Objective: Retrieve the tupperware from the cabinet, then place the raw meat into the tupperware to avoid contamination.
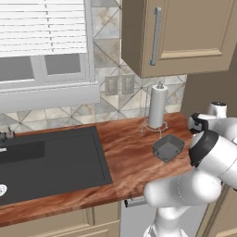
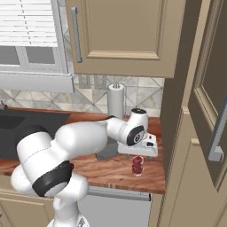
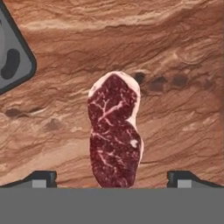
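The raw meat, a dark red marbled chunk with a pale fat edge, lies on the wooden counter straight below my gripper. The gripper is open, one fingertip on each side of the meat and clear of it. In the right base view my gripper points down just above the raw meat. The dark grey tupperware rests upright on the counter, with nothing inside it that I can see. Its corner shows left of the meat. The tall beige cabinet stands at the counter's right end.
A paper towel holder stands behind the tupperware by the backsplash. A black sink takes up the counter's left part. A beige wall cabinet hangs overhead. The pantry door with its grey bar handle hangs open at the right.
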You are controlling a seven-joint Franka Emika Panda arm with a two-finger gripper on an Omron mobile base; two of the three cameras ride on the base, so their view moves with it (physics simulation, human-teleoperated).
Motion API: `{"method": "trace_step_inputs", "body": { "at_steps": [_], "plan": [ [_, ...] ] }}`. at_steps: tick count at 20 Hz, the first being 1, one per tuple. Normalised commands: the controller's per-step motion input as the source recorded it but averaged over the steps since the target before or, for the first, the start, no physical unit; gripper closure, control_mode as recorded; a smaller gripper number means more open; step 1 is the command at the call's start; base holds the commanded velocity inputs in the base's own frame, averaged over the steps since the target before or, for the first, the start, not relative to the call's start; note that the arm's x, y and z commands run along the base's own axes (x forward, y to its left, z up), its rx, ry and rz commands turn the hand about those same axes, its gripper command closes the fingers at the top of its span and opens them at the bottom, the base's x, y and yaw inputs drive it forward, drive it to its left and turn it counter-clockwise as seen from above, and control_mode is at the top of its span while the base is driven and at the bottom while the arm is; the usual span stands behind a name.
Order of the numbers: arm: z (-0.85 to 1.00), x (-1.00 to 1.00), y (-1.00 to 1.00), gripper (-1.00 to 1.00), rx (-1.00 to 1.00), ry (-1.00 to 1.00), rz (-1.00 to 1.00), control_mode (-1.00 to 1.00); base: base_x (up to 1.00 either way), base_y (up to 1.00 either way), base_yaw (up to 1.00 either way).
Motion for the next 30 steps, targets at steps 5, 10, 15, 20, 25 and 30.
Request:
{"method": "trace_step_inputs", "body": {
  "at_steps": [5,10,15,20,25,30],
  "plan": [
    [-0.28,0.14,0.19,-1.00,0.00,0.00,0.00,-1.00,0.00,0.00,0.00],
    [-0.29,0.20,0.00,-1.00,0.00,0.00,0.00,-1.00,0.00,0.00,0.00],
    [-0.25,0.14,-0.11,-1.00,0.00,0.00,0.01,-1.00,0.00,0.00,0.00],
    [-0.21,0.12,-0.12,-1.00,0.00,0.00,0.01,-1.00,0.00,0.00,0.00],
    [-0.19,0.12,-0.17,-1.00,0.00,0.00,0.03,-1.00,0.00,0.00,0.00],
    [-0.17,0.11,-0.18,-1.00,0.00,0.00,0.05,-1.00,0.00,0.00,0.00]
  ]
}}
